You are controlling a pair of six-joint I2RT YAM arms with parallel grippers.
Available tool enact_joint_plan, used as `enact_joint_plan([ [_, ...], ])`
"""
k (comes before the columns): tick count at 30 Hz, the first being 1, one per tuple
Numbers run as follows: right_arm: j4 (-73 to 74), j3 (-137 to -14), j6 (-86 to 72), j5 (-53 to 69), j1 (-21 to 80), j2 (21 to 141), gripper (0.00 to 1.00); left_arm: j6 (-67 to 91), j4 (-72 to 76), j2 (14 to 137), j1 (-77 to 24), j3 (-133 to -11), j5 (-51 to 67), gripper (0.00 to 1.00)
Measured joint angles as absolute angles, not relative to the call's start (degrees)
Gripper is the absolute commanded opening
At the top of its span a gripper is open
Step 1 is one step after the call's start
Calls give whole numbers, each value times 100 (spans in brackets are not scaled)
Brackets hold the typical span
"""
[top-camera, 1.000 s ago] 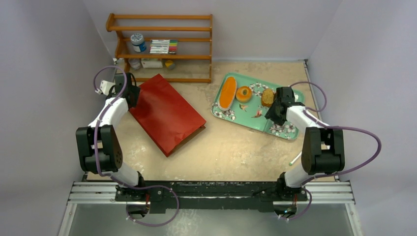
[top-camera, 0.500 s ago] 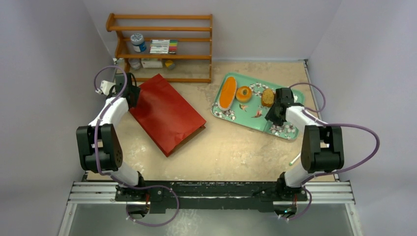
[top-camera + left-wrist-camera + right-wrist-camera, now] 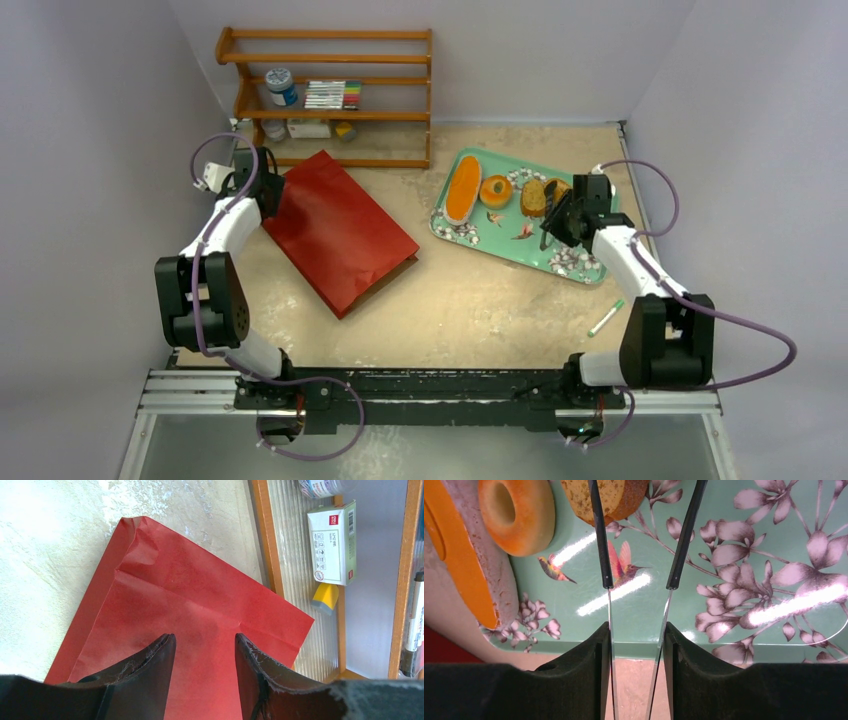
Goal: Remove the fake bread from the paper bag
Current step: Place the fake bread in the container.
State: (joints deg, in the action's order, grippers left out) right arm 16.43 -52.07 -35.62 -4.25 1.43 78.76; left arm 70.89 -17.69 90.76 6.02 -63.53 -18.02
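Note:
The red paper bag (image 3: 335,230) lies flat on the table, its mouth toward the near right. My left gripper (image 3: 262,190) stands open over the bag's far closed end (image 3: 190,595), with red paper showing between its fingers (image 3: 204,636). Fake bread lies on the green flowered tray (image 3: 500,240): a long oval loaf (image 3: 462,189), a round ring bun (image 3: 495,190) and a tan-faced slice (image 3: 533,197). My right gripper (image 3: 570,213) is shut on metal tongs (image 3: 604,555), whose black-tipped arms reach over the tray to the slice (image 3: 611,495). The right fingers (image 3: 637,625) pinch the tongs' blades.
A wooden shelf (image 3: 330,95) with a jar, markers and a small box stands at the back left, close to the bag's far corner. A green marker (image 3: 605,318) lies on the table near the right arm's base. Grey walls enclose three sides.
My right gripper has risen and shifted slightly back. The slice now sits a little further left on the tray. The left arm is still.

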Motion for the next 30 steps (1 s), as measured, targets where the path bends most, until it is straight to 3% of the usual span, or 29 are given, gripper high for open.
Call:
enact_joint_plan([
  [19, 1669, -4663, -3929, -38, 143, 7201, 44, 7091, -1789, 9076, 602, -6353, -1824, 47],
  [30, 1682, -4582, -3990, -34, 143, 7124, 39, 7091, -1787, 9074, 602, -6353, -1822, 47],
])
